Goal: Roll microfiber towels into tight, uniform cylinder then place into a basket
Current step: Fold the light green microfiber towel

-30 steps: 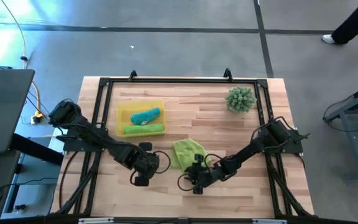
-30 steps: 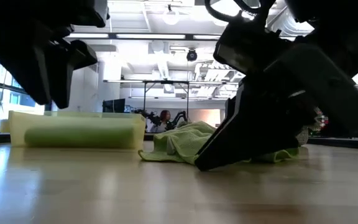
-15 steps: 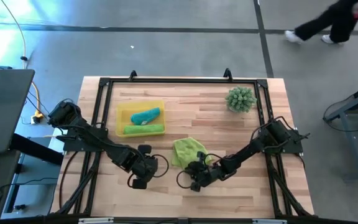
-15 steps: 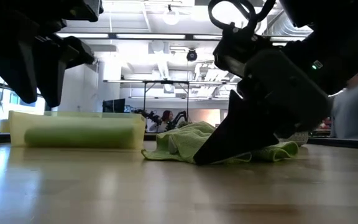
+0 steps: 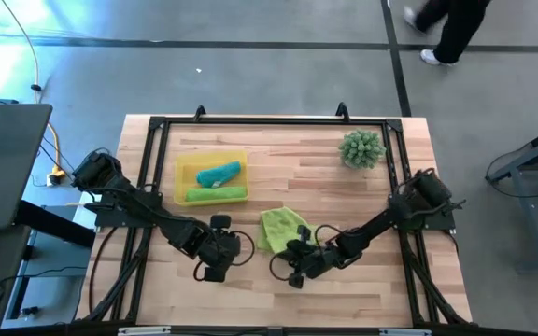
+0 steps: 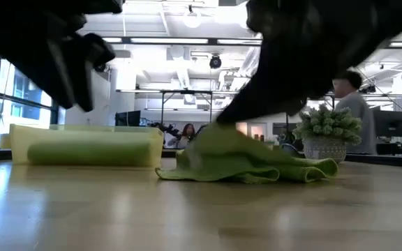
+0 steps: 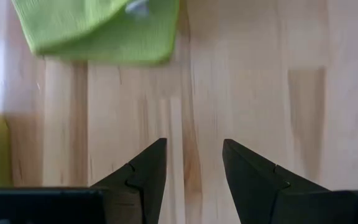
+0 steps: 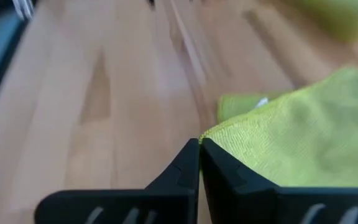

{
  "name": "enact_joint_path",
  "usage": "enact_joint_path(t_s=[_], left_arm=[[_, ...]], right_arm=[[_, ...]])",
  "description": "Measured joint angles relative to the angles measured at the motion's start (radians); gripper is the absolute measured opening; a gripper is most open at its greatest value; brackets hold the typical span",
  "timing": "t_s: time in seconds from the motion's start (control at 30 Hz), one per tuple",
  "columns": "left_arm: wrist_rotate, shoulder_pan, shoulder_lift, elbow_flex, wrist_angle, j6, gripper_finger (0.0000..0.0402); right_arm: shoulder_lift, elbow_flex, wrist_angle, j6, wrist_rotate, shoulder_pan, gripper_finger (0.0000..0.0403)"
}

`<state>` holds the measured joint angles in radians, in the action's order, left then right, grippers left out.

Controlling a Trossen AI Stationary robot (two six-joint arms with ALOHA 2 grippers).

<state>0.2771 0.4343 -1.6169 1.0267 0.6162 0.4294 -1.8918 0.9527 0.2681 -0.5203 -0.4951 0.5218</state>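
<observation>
high view is giving us the layout, and we're sweeping left to right. at the far left, the shallow translucent yellow plastic basket (image 5: 183, 175) is sitting with two finished rolls inside it, a teal blue-green towel roll (image 5: 219, 173) and a lime green towel roll (image 5: 217, 194) lying along its near wall. just in front of that, the left gripper (image 5: 219, 245) is hovering over bare wooden table (image 5: 278, 149), and in its wrist view its two dark fingers (image 7: 143, 175) are standing apart with nothing between them.

now the one that matters: the loose lime green microfiber towel (image 5: 283, 228) is lying crumpled between the two grippers, just to the right of the left gripper and touching the right one. the right gripper (image 5: 297, 253) is sitting at the towel's near right corner, and in its wrist view the fingers (image 8: 185, 168) are pressing together on the cloth's edge (image 8: 229, 134), so it looks pinched on that hem. the low view is showing the cloth (image 6: 246, 160) heaped, with a peak rising toward the dark arm above.

my read: the right arm is the nearer one and has the corner, and the towel is spreading away from it toward the basket, so any flattening pull is wanting to go away from that heap. far right, a spiky green ball-shaped plant (image 5: 361, 148) is standing well apart.
</observation>
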Motion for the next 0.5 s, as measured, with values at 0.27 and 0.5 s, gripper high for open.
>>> enact_joint_path(t_s=[0.27, 0.5], left_arm=[[0.153, 0.000, 0.000, 0.000, -0.265, -0.157, 0.0147], [0.292, -0.001, 0.000, 0.000, -0.453, -0.337, 0.0147]], right_arm=[[0.158, 0.001, -0.034, 0.069, -0.070, 0.027, 0.0000], [0.247, 0.001, -0.048, 0.167, -0.107, 0.067, 0.0000]])
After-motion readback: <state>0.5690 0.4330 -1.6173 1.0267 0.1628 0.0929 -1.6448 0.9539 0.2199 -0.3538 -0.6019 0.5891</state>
